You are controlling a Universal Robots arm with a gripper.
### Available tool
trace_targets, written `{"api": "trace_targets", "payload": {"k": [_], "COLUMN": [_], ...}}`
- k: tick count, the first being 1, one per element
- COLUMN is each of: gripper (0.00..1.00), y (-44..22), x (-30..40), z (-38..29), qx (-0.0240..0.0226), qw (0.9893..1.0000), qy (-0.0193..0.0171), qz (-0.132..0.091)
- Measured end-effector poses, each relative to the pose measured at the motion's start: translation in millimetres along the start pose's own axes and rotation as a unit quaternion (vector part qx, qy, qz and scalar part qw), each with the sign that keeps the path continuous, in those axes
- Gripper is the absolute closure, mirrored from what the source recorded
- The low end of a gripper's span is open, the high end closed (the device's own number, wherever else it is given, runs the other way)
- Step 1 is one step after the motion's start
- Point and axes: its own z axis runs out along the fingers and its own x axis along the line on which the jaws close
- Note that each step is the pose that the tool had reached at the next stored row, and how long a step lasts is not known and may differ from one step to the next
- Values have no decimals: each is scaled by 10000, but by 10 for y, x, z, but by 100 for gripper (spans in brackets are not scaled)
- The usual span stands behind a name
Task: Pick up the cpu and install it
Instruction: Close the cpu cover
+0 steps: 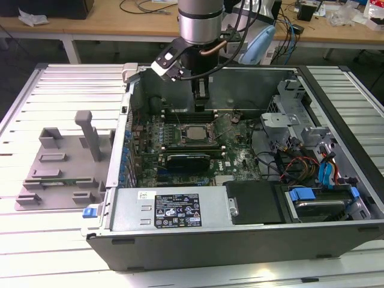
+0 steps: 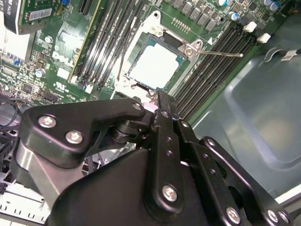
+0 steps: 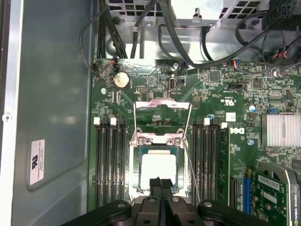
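Arm (image 1: 201, 24) vertical, wrist down. Gripper (image 1: 201, 107) pts straight down, fingertips (image 3: 154, 183) pressed tight together, nothing btwn them.

The cpu (image 3: 159, 168), a flat square with a silver-grey top, lies level and uncovered in the motherboard socket (image 3: 181, 165).

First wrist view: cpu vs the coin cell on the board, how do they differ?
The cpu is square; the coin cell is round. The cpu is clearly larger than the coin cell. The cpu lies in the socket between the memory slots; the coin cell sits near the board's edge. Both are flat, silvery and lie on the motherboard.
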Motion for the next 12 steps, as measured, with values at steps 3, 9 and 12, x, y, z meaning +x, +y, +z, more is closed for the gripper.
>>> {"api": "trace_targets", "payload": {"k": [3, 9, 12], "gripper": [89, 89, 89], "y": [24, 168, 256], "x": [0, -1, -1], "z": [3, 13, 19], "qx": [-1, -1, -1], "qw": [10000, 10000, 10000], "qy": [1, 2, 2], "qz": [0, 0, 0]}}
